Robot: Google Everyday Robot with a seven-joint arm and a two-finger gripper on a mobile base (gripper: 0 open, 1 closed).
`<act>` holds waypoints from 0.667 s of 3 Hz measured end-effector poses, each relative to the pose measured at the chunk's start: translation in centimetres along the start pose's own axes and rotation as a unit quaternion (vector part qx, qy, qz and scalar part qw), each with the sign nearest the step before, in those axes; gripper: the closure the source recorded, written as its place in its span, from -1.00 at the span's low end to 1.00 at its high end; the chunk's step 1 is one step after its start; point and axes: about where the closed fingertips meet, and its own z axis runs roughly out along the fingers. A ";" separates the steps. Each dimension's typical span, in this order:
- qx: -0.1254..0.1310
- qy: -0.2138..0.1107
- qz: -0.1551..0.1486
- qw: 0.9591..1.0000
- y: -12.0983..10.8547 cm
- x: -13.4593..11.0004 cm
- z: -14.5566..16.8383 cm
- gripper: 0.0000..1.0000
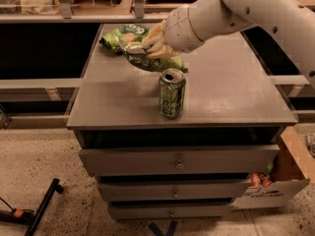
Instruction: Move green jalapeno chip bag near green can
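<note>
While the claw (153,42) hangs over the rear left part of the tabletop (236,92), its pale fingers are loosening on the upper edge of the jalapeno bag (150,62). The bag droops just under and slightly ahead of it. Whether the bag's underside clears the surface or drags on it cannot be told.

The can (172,93) is what the coming move turns on. It stands upright below the claw and a little to its right in the view, nearer the front edge. The bag's long axis already slants that way, running from the end under the claw down to a crinkled tail that ends just behind the can's silver top. That tail looks near the can, but touching or apart is not clear.

By my reading the carry is over, and what remains is to let the bag go where it is.

The lime bag (120,35) lies just behind and left of the claw, close to the rear left corner, and is not the one wanted. Bare tabletop stretches wide to the right of the claw and of the can, under the white arm (236,14). There is also some to the can's left. The front edge runs close ahead of the can, so room is scant there. A drop beside or behind the can seems safer, since a low swinging tail could tip it.
</note>
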 end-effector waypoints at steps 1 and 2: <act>-0.002 -0.001 -0.001 1.000 0.1 -0.1 0.2 0.20; -0.003 -0.002 -0.001 1.000 0.1 -0.2 0.4 -0.27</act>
